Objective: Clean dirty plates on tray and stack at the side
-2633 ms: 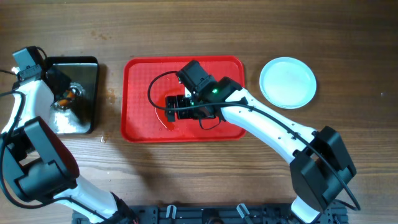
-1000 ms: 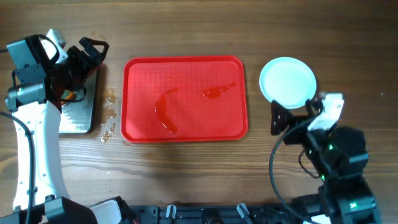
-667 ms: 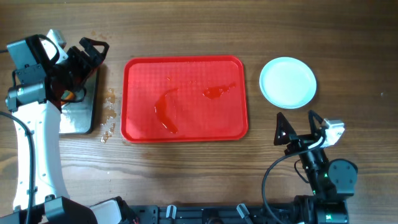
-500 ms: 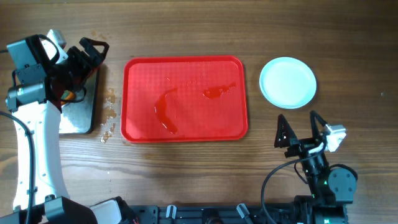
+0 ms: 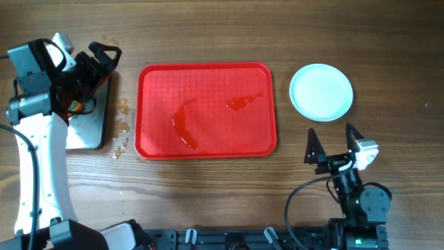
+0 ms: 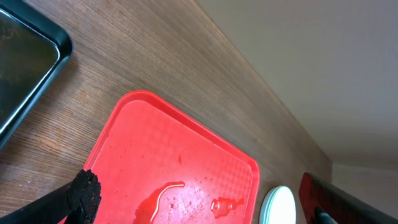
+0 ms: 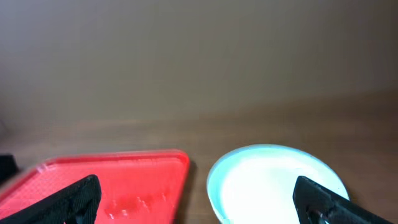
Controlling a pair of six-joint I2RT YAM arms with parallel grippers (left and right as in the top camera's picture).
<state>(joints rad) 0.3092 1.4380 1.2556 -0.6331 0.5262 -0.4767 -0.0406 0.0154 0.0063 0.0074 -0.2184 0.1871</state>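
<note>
Retreated from the tray point(image 5: 149, 80), the right gripper point(image 5: 330, 133) hangs near the plates point(image 5: 320, 92), spread wide and empty. Left gripper point(image 5: 104, 55) gapes empty by the black pan point(image 5: 87, 132).

Open table point(image 5: 282, 90) between tray point(image 5: 208, 90) and plates point(image 5: 320, 92); black pan point(image 5: 87, 132), partly hidden, seems apart from tray's left

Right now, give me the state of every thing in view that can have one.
tray, no plates on it, wet smears on its floor.
plates, on the table right of the tray, top face looks clean.
black pan, left of the tray, contents unclear.
left gripper, open, empty, over the black pan's corner.
right gripper, open, empty, near the plates.
</note>
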